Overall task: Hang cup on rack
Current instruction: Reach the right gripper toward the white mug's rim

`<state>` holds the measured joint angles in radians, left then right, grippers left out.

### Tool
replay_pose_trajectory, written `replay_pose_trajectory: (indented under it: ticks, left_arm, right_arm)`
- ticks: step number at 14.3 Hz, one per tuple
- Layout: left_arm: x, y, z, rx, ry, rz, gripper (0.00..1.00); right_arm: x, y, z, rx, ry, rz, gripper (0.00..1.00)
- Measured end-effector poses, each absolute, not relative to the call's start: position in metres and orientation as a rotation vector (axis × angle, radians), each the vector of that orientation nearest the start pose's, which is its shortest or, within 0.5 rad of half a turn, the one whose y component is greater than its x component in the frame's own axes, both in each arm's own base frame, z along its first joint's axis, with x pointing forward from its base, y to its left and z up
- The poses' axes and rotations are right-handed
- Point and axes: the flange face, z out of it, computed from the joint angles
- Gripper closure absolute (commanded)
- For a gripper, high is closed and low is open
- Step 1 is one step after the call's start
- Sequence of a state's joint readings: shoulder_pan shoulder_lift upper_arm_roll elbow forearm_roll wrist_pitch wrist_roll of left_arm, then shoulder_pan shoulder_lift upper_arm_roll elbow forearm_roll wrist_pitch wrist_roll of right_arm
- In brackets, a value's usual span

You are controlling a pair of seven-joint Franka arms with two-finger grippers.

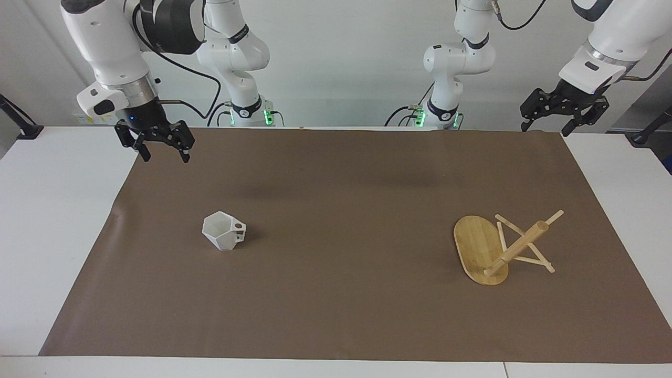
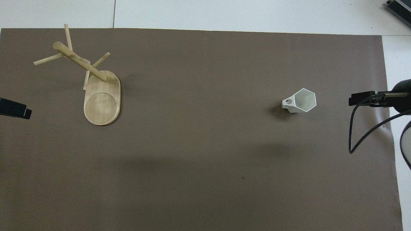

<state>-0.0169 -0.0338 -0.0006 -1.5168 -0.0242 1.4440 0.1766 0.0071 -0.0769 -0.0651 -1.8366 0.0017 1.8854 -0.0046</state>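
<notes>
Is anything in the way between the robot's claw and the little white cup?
No. Only bare brown mat lies between the open right gripper and the cup.

Right claw (image 1: 163, 154) and left claw (image 1: 545, 126) both raised, fingers spread.
</notes>
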Motion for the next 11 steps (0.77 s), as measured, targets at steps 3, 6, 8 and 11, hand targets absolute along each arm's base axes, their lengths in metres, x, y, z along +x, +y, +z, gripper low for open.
replay_pose_trajectory:
  ticks: [3, 6, 8, 11]
  left_arm:
    - [0.531, -0.012, 0.657, -3.153, 0.311, 0.059, 0.00]
    - [0.531, -0.012, 0.657, -3.153, 0.311, 0.059, 0.00]
    - [0.531, -0.012, 0.657, -3.153, 0.311, 0.059, 0.00]
    - [0.531, -0.012, 0.657, -3.153, 0.311, 0.059, 0.00]
  right_arm:
    - [0.555, -0.031, 0.531, -3.132, 0.081, -0.206, 0.00]
    - [0.564, -0.031, 0.500, -3.135, 0.079, -0.208, 0.00]
    - [0.572, -0.030, 0.482, -3.136, 0.077, -0.212, 0.00]
    - [0.586, -0.030, 0.447, -3.140, 0.075, -0.214, 0.00]
